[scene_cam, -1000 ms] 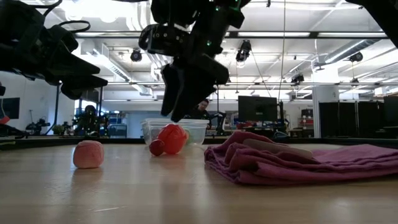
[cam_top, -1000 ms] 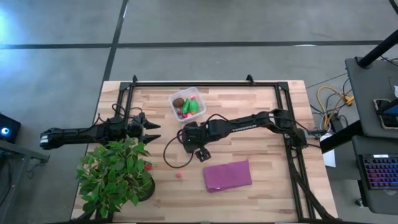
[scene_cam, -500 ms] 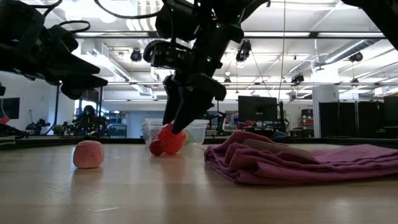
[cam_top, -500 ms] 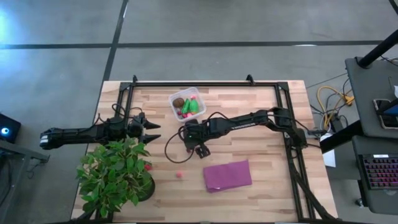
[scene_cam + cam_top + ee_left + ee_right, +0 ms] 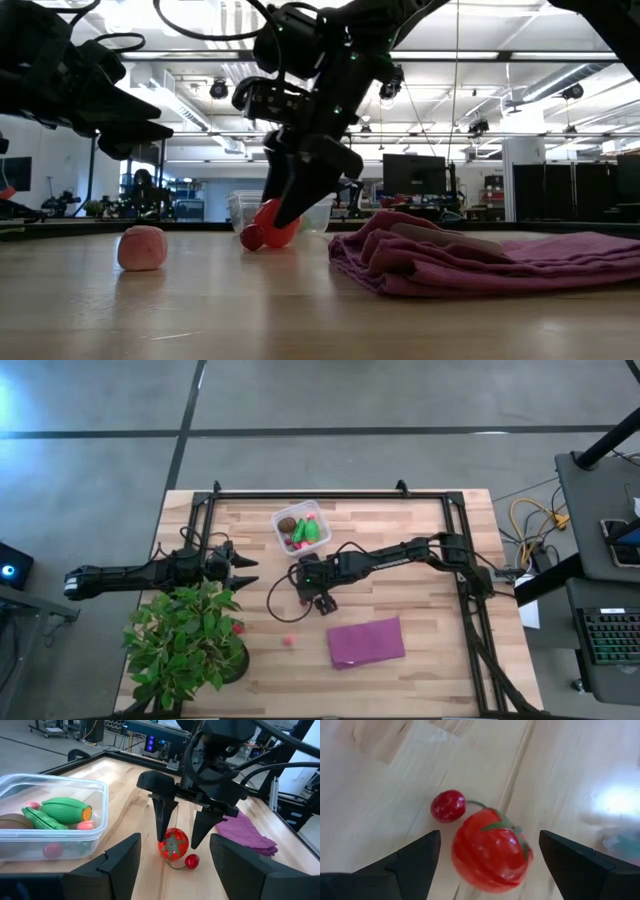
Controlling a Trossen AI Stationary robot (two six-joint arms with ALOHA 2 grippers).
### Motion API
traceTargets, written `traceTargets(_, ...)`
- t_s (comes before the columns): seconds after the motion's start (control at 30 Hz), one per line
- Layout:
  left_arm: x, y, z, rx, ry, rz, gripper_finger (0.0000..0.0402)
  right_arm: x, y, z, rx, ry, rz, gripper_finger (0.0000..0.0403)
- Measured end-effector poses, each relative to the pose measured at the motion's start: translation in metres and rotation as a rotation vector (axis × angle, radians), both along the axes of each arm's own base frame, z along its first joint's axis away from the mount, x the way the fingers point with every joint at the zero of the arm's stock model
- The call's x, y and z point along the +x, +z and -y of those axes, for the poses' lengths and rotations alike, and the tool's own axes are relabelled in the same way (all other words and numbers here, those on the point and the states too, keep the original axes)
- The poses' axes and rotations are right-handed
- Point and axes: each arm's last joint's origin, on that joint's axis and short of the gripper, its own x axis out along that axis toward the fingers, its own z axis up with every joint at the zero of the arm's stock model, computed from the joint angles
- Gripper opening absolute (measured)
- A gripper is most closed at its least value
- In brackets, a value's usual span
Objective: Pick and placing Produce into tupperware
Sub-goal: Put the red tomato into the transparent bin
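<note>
A red toy tomato with a small red cherry on a green stem lies on the wooden table. My right gripper hangs over it, open, pointing down, with one finger on each side of the tomato and a gap on both sides. The clear tupperware stands just beyond it on the far side; it holds green pieces, a brown ball and pink bits. A pink ball lies nearer the near edge. My left gripper waits open, above the table to the left.
A crumpled purple cloth lies right of the pink ball. A leafy potted plant fills the near left corner, with a tiny red berry beside it. A black frame runs round the table's edges.
My right gripper has come down from above the tomato until its open fingers stand around it, tips near the table. The tomato and cherry have stayed where they were.
</note>
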Motion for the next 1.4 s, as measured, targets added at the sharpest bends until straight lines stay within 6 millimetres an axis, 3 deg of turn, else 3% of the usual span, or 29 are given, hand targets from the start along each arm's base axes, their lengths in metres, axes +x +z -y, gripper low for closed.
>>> traceTargets(0.5, 0.000, 0.000, 0.000, 0.000, -0.001, 0.001, 0.0224, 0.001, -0.003, 0.007, -0.002, -0.025, 0.019, 0.0329)
traceTargets(0.73, 0.000, 0.000, 0.000, 0.000, 0.000, 0.001, 0.0224, -0.008, -0.017, 0.012, 0.000, -0.041, -0.038, 0.0329)
traceTargets(1.4, 0.000, 0.000, 0.000, 0.000, 0.000, 0.001, 0.0224, -0.006, -0.014, 0.012, 0.005, -0.049, -0.011, 0.0329)
